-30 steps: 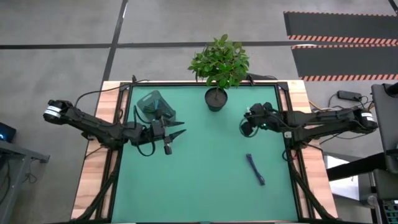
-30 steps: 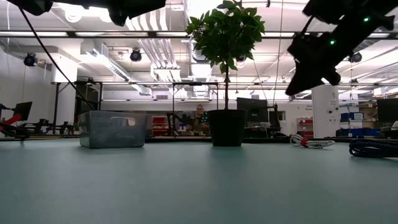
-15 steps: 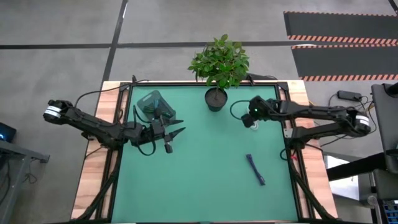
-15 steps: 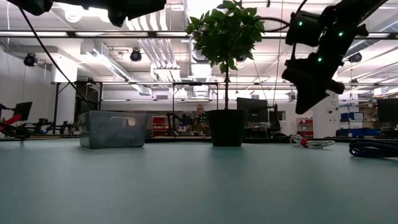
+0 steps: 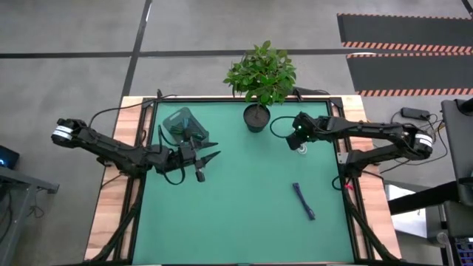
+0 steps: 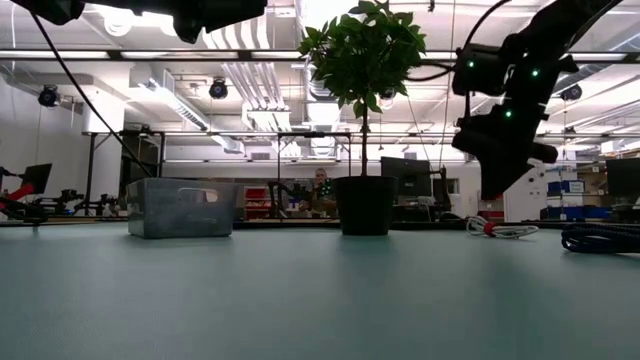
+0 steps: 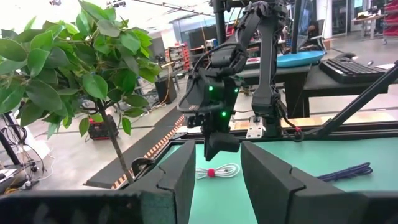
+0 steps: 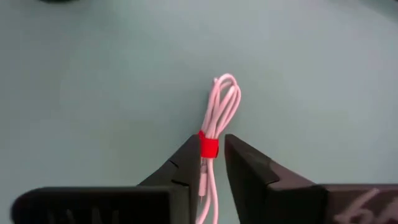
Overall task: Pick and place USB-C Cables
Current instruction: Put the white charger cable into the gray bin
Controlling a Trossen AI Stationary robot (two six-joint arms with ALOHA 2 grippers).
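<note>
R gripper (image 8: pixel 211 180) has swung over & dropped above the white bundled USB-C cable w/ red tie (image 8: pixel 214 134) lying on the green mat near the potted plant (image 5: pixel 260 77), fingers slightly apart astride it, not yet clamped — pick looks imminent; L gripper (image 5: pixel 209 158), fingers apart, waits by the grey plastic bin (image 5: pixel 181 124).

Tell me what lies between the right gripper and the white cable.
Nothing: in the right wrist view, the right gripper hangs right over the white cable, only bare green mat around.

Grey floor (image 5: pixel 74 29), ceiling ducts (image 6: pixel 245 85)
</note>
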